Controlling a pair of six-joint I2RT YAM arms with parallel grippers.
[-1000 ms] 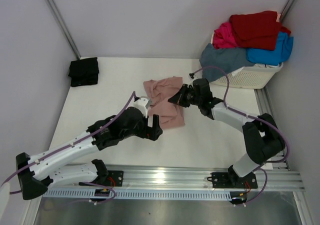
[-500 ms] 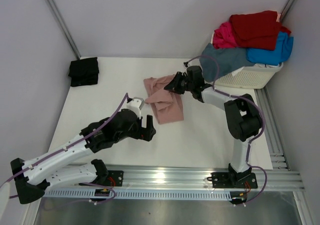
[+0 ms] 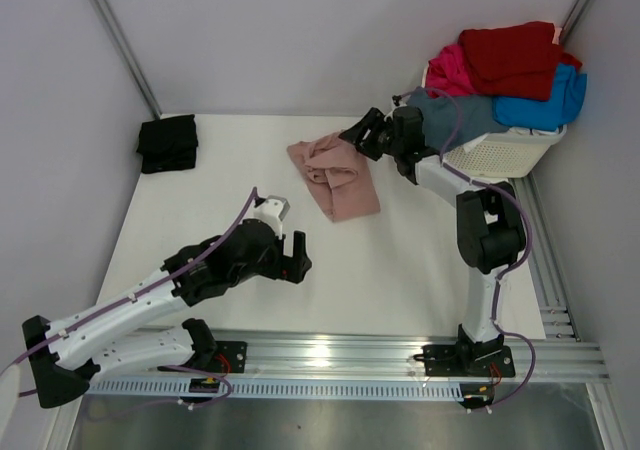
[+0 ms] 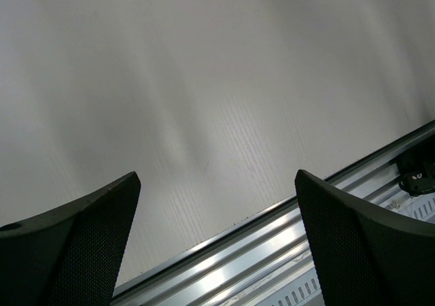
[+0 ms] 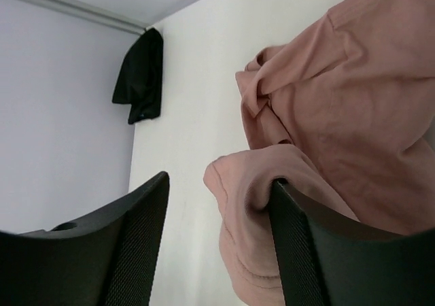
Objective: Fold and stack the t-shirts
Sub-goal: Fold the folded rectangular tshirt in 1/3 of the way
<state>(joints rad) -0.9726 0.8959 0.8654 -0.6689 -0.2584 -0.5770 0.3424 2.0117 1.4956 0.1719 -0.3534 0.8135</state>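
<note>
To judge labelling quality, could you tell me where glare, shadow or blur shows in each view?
Top external: even and sharp, with mild glare on the metal rail. Left wrist: bright streaks on that rail, with the left gripper in dark silhouette. Right wrist: the pink t-shirt looks slightly soft up close; the black t-shirt is clear.

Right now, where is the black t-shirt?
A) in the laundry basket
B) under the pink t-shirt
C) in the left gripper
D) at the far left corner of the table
D: the black t-shirt lies alone at the far left corner of the table, apart from the pink t-shirt and the laundry basket.
</note>
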